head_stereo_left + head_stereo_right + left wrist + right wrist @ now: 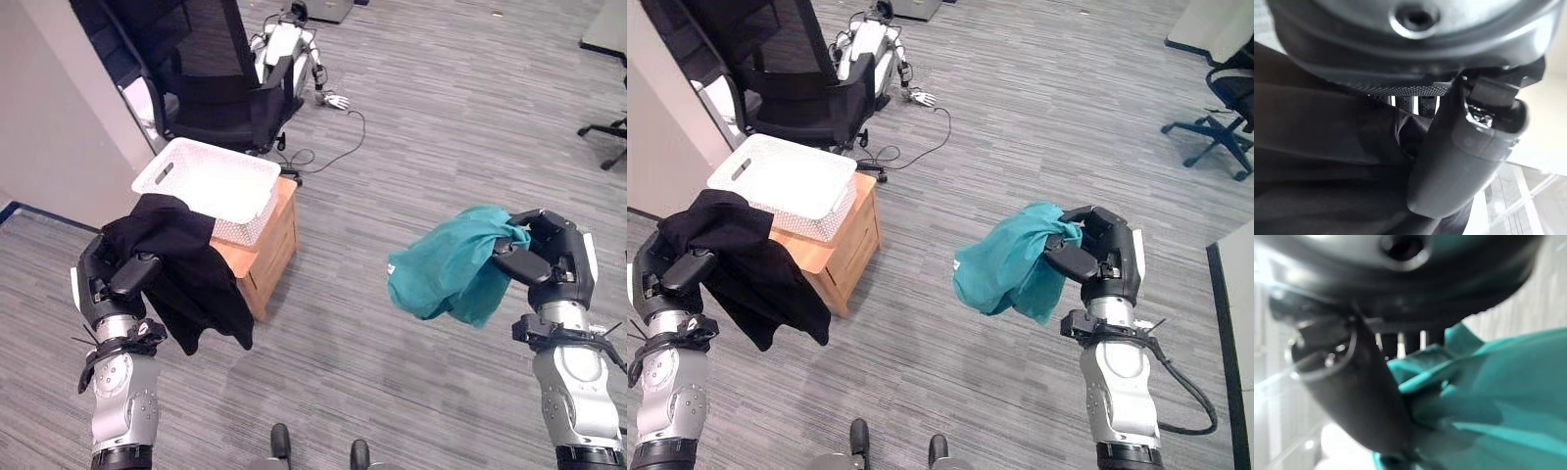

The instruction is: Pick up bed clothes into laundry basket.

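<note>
My left hand [110, 279] is shut on a black garment [196, 269] that hangs from it just in front of the white laundry basket [209, 182]. In the left wrist view the thumb [1464, 161] presses into the black cloth [1317, 147]. My right hand [551, 259] is shut on a teal garment [451, 264], held in the air over the floor well to the right of the basket. Its thumb [1356, 391] pinches the teal cloth [1488, 406] in the right wrist view. The basket sits on a small wooden cabinet [269, 250] and looks empty.
A black office chair [211, 73] stands behind the basket, next to a grey wall [49, 108]. Another robot [294, 49] lies on the floor at the back. A second chair's base [607, 132] shows at the far right. Grey plank floor [441, 117] lies open between.
</note>
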`<state>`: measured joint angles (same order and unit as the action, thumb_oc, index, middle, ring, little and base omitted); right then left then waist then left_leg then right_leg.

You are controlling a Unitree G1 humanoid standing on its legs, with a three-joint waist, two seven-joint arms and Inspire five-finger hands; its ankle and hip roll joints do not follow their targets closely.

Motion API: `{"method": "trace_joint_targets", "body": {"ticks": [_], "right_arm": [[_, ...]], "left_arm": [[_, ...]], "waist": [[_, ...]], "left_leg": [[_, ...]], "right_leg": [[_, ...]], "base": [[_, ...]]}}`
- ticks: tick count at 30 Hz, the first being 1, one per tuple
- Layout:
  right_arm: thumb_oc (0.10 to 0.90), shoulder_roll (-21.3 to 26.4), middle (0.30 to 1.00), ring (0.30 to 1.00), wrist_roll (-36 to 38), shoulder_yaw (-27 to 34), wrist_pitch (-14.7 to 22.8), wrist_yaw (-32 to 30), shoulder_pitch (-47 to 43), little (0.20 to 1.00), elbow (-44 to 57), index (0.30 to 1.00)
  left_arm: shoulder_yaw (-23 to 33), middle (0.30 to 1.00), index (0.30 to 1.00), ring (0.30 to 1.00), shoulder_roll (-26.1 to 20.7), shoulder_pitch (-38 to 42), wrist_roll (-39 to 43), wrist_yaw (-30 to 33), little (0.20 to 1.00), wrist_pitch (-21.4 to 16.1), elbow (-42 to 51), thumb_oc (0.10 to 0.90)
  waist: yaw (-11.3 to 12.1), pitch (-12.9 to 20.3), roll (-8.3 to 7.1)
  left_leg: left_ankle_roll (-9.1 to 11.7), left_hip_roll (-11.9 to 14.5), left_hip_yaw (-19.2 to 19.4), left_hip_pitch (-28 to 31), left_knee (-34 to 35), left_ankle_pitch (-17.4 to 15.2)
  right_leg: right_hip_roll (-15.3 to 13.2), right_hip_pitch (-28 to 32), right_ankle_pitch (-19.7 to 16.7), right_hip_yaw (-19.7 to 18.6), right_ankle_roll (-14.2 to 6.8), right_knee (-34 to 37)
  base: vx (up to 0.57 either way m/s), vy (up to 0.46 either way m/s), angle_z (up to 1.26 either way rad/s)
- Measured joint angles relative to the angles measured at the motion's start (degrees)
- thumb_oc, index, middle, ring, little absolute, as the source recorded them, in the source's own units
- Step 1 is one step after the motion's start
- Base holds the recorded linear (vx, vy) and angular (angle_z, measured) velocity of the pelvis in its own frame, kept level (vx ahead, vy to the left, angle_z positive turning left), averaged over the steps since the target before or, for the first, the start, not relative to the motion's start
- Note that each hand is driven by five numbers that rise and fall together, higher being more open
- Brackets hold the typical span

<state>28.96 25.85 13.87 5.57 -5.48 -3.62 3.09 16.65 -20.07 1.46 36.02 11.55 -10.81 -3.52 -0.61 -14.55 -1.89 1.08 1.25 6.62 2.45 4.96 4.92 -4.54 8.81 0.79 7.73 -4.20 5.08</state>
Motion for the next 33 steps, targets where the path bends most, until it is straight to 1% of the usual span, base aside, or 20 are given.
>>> {"method": "trace_joint_targets", "body": {"ticks": [4, 6, 7, 9, 10, 12, 14, 16, 17, 19, 20, 21, 22, 23, 26, 27, 28, 29, 32, 33], "right_arm": [[0.4, 1.9, 0.3, 0.3, 0.0, 0.0, 0.0, 0.0, -2.3, 0.3, -0.2, 0.3], [0.4, 2.6, 0.3, 0.3, 0.0, 0.0, 0.0, 0.1, -2.3, 0.3, -0.1, 0.3], [0.4, 2.6, 0.3, 0.3, 0.0, -0.2, 0.0, 0.2, -1.4, 0.3, 0.3, 0.3], [0.4, 2.6, 0.3, 0.3, -0.1, -0.5, 0.0, 0.3, -0.4, 0.3, 1.6, 0.3], [0.4, 2.7, 0.3, 0.3, -0.3, -1.0, 0.0, 0.6, -0.1, 0.3, 2.7, 0.3], [0.4, 2.7, 0.3, 0.3, -0.3, -1.0, 0.0, 1.5, 1.5, 0.3, 4.2, 0.3], [0.4, 2.5, 0.3, 0.3, -0.3, -1.1, -0.1, 1.7, 2.6, 0.3, 4.1, 0.3], [0.4, 2.5, 0.3, 0.3, -0.3, -1.1, -0.2, 1.7, 4.7, 0.3, 4.0, 0.3], [0.4, 2.5, 0.3, 0.3, -0.3, -1.1, -0.2, 1.6, 5.0, 0.3, 3.9, 0.3], [0.4, 2.3, 0.3, 0.3, -0.4, -0.8, -0.2, 1.4, 5.8, 0.3, 3.4, 0.3], [0.4, 2.2, 0.3, 0.3, -0.4, -0.6, -0.3, 1.4, 6.0, 0.3, 2.1, 0.3], [0.4, 2.7, 0.3, 0.3, -0.4, 0.1, -0.6, 1.5, 6.4, 0.3, 1.7, 0.3], [0.4, 3.1, 0.3, 0.3, -0.2, 0.3, -0.6, 1.2, 6.0, 0.3, 0.8, 0.3], [0.4, 3.5, 0.3, 0.3, -0.2, 1.0, -0.6, 0.3, 5.9, 0.3, -0.1, 0.3], [0.4, 3.6, 0.3, 0.3, -0.1, 0.8, 0.2, -0.7, 4.2, 0.3, -0.1, 0.3], [0.4, 3.8, 0.3, 0.3, 0.0, 1.3, 0.5, -1.9, 2.1, 0.3, -0.1, 0.3], [0.4, 4.0, 0.3, 0.3, 0.0, 1.2, 0.5, -2.4, 1.3, 0.3, -0.2, 0.3], [0.4, 5.4, 0.3, 0.3, 0.0, 1.2, 0.6, -2.9, 0.3, 0.3, -0.6, 0.3], [0.4, 6.4, 0.3, 0.3, -0.3, 0.6, 0.5, -3.4, -1.8, 0.3, -1.1, 0.3], [0.4, 6.8, 0.3, 0.3, -0.4, 0.6, 0.5, -3.3, -2.2, 0.3, -1.1, 0.3]], "left_arm": [[0.1, 0.3, 0.3, 0.3, -2.2, -0.1, 0.0, 0.3, 0.3, 0.0, -0.4, 0.4], [-0.3, 0.3, 0.3, 0.3, -2.3, 0.1, 0.0, 0.3, 0.3, 0.0, -1.1, 0.4], [-0.7, 0.3, 0.3, 0.3, -2.5, 0.0, 0.0, 0.4, 0.3, 0.0, -1.2, 0.4], [-0.8, 0.3, 0.3, 0.3, -3.7, -0.2, 0.0, 0.4, 0.3, 0.0, -1.0, 0.4], [-0.6, 0.3, 0.3, 0.3, -4.3, -0.6, 0.0, 0.5, 0.3, -0.2, -0.8, 0.4], [-0.3, 0.3, 0.3, 0.3, -4.4, -0.6, 0.0, 0.5, 0.3, -0.1, -0.8, 0.4], [0.0, 0.3, 0.3, 0.3, -4.4, -0.6, 0.0, 0.5, 0.3, -0.1, -0.9, 0.4], [0.6, 0.3, 0.3, 0.3, -4.1, -0.3, 0.0, 0.4, 0.3, -0.1, -1.6, 0.4], [0.8, 0.3, 0.3, 0.3, -4.2, 0.2, 0.1, 0.5, 0.3, -0.1, -2.3, 0.4], [-0.1, 0.3, 0.3, 0.3, -3.9, 0.9, 0.1, 0.6, 0.3, -0.1, -4.1, 0.4], [-1.0, 0.3, 0.3, 0.3, -3.7, 1.7, 0.2, 0.1, 0.3, 0.0, -5.5, 0.4], [-1.2, 0.3, 0.3, 0.3, -2.1, 1.6, 0.5, -0.1, 0.3, 0.0, -5.6, 0.4], [-1.3, 0.3, 0.3, 0.3, -0.3, 1.4, 1.2, 0.0, 0.3, -0.1, -5.4, 0.4], [-1.3, 0.3, 0.3, 0.3, 1.0, 2.4, 2.5, 0.0, 0.3, -0.3, -5.3, 0.4], [-1.1, 0.3, 0.3, 0.3, 0.1, 1.3, 3.7, 0.3, 0.3, -0.3, -5.3, 0.4], [-1.5, 0.3, 0.3, 0.3, -1.1, 1.5, 4.4, 0.2, 0.3, -0.3, -5.2, 0.4], [-1.8, 0.3, 0.3, 0.3, -1.6, 1.4, 4.5, 0.2, 0.3, -0.3, -5.3, 0.4], [-2.5, 0.3, 0.3, 0.3, -2.0, 1.7, 4.4, 0.3, 0.3, -0.3, -5.3, 0.4], [-3.1, 0.3, 0.3, 0.3, -2.4, 2.0, 4.4, 0.3, 0.3, -0.3, -5.3, 0.4], [-3.1, 0.3, 0.3, 0.3, -2.3, 1.7, 4.4, 0.3, 0.3, -0.3, -5.3, 0.4]], "waist": [[1.1, 0.1, 0.44], [0.4, -0.6, 2.34], [-0.5, -0.8, 2.81], [-0.7, -0.4, 1.72], [-0.9, -0.6, 1.98], [-1.2, -1.2, 3.19], [-1.9, -1.2, 3.11], [-3.0, -1.1, 3.23], [-4.0, -1.0, 3.07], [-6.3, -0.6, 2.3], [-7.3, -0.4, -0.11], [-7.8, 0.0, -0.21], [-5.9, 0.7, 1.0], [-3.4, 0.1, 0.14], [-3.5, 0.3, -0.82], [-3.7, 0.4, -0.97], [-3.7, 0.5, -0.98], [-3.8, 0.6, -0.3], [-3.4, 0.5, 0.05], [-3.2, 0.4, 0.22]], "left_leg": [[-2.4, -1.0, 0.3, -0.5, -1.2, -3.0], [-3.7, -1.0, -0.6, 0.7, -1.9, -3.3], [-4.8, -1.9, -2.0, 1.7, -3.0, -3.8], [-5.4, -4.2, -2.9, 2.1, -3.8, -4.3], [-7.1, -5.0, -4.0, 2.2, -4.1, -6.1], [-6.0, -5.2, -5.2, 2.5, -4.2, -6.2], [-5.6, -5.6, -6.4, 3.1, -4.1, -7.0], [-4.5, -5.1, -9.1, 4.3, -4.7, -9.9], [-4.4, -5.1, -10.0, 4.8, -4.6, -10.1], [-3.4, -5.2, -12.5, 7.8, -5.0, -11.1], [-0.3, -7.1, -11.9, 7.7, -13.0, -14.9], [2.4, -6.9, -9.8, 5.2, -23.0, -18.1], [4.9, -4.8, -6.2, -1.5, -37.0, -16.8], [4.2, -0.6, -2.2, -12.6, -56.7, -12.4], [3.9, 5.4, 0.4, -14.5, -44.6, -12.5], [5.1, 8.2, 1.1, -13.5, -31.4, -10.2], [5.5, 8.8, 1.0, -12.8, -25.1, -9.2], [6.7, 9.2, -1.3, -9.6, -12.3, -7.0], [8.6, 9.7, -3.7, -7.4, -5.6, -3.0], [7.7, 9.1, -3.6, -5.1, -3.7, -1.1]], "right_leg": [[-1.6, -2.2, 2.3, 1.6, -1.1, -6.2], [-3.2, -7.9, 5.1, 1.6, -2.6, -22.2], [-5.7, -13.7, 6.1, 1.3, -2.8, -36.2], [-8.5, -18.3, 6.2, -1.0, -2.8, -45.1], [-8.6, -22.1, 6.5, -2.0, -3.1, -48.0], [-7.0, -25.0, 7.8, -1.4, -2.6, -42.0], [-5.5, -26.3, 7.4, -1.3, -2.4, -34.6], [-1.5, -26.4, 4.5, -0.5, -2.5, -17.5], [-1.0, -26.3, 2.1, -0.4, -2.7, -12.4], [0.3, -24.4, -3.0, 0.1, 0.1, -7.8], [-0.8, -21.7, -6.3, -2.2, 3.0, -10.0], [-0.8, -19.9, -11.1, -2.9, 4.7, -10.2], [1.2, -18.5, -8.3, -3.1, 7.2, -11.7], [1.9, -13.5, -7.9, -2.4, 7.4, -9.1], [2.5, -7.6, -6.0, -0.4, 8.8, -4.8], [2.9, -5.8, -6.1, 0.1, 8.4, -2.5], [3.0, -4.8, -6.0, -0.2, 7.8, -1.3], [3.7, -3.5, -5.9, -0.1, 7.8, 0.0], [3.9, -1.5, -4.5, -2.0, 6.4, 0.0], [3.9, 0.1, -3.9, -2.7, 5.8, 0.0]], "base": [[0.11, 0.181, 0.22], [0.06, 0.123, 0.49], [0.16, 0.121, 0.48], [0.27, 0.063, 0.38], [0.37, -0.081, 0.27], [0.36, -0.088, 0.3], [0.41, -0.138, 0.41], [0.49, -0.196, 0.53], [0.35, -0.2, 0.78], [0.25, -0.247, 1.05], [0.29, -0.333, 1.1], [0.31, -0.393, 0.77], [0.28, -0.295, 0.2], [0.37, -0.22, -0.09], [0.27, 0.009, 0.08], [0.28, 0.091, 0.08], [0.31, 0.115, 0.05], [0.17, 0.057, -0.04], [0.23, 0.094, -0.18], [0.19, 0.101, -0.34]]}}
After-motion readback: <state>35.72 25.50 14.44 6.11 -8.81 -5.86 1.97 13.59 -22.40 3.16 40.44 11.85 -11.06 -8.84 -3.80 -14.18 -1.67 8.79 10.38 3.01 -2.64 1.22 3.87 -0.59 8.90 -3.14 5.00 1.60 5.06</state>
